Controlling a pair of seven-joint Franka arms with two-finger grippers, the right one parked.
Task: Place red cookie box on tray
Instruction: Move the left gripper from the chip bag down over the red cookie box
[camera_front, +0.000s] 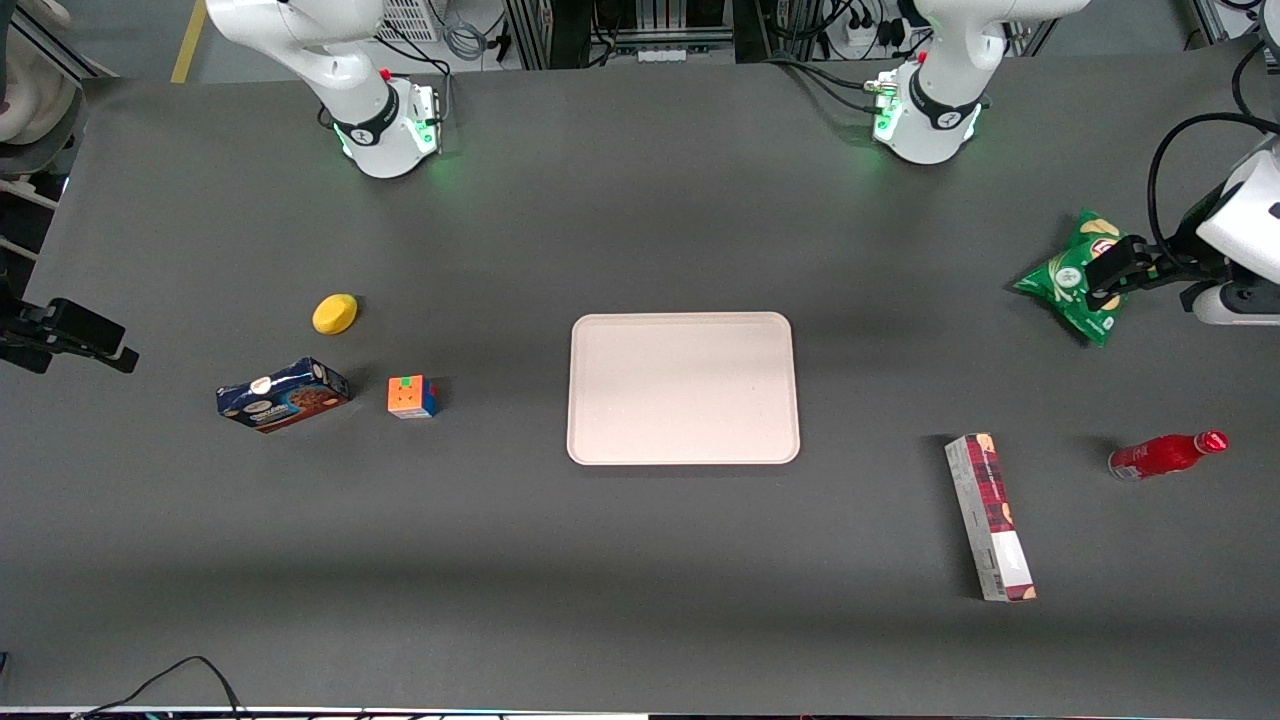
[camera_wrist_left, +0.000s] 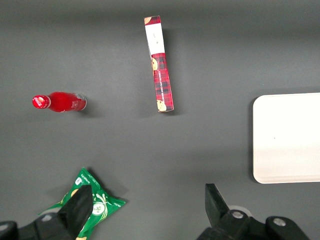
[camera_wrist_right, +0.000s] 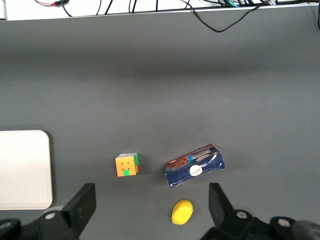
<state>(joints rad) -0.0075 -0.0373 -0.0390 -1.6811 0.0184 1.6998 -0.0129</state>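
While the gripper (camera_front: 1108, 277) is hovering over the chips bag (camera_front: 1072, 277) at the working arm's end of the table, its fingers (camera_wrist_left: 80, 207) are spread wide and holding nothing (bag showing between and under them in the wrist view). Red box (camera_front: 988, 516) is lying flat on the table (camera_front: 640, 560), untouched, nearer the front camera than the gripper and well apart from it. It is sitting between the tray (camera_front: 684, 388) and the red bottle (camera_front: 1166, 455) sideways, slightly nearer the camera than both, touching neither. Bottle is lying on its side, cap pointing away from the box. Tray is sitting mid-table with nothing on it. Toward the parked arm's end: blue box (camera_front: 283, 394), a colour cube (camera_front: 411, 397) just beside it, and a yellow thing (camera_front: 334, 313) (lemon-like, cannot tell) farther from the camera than those two.
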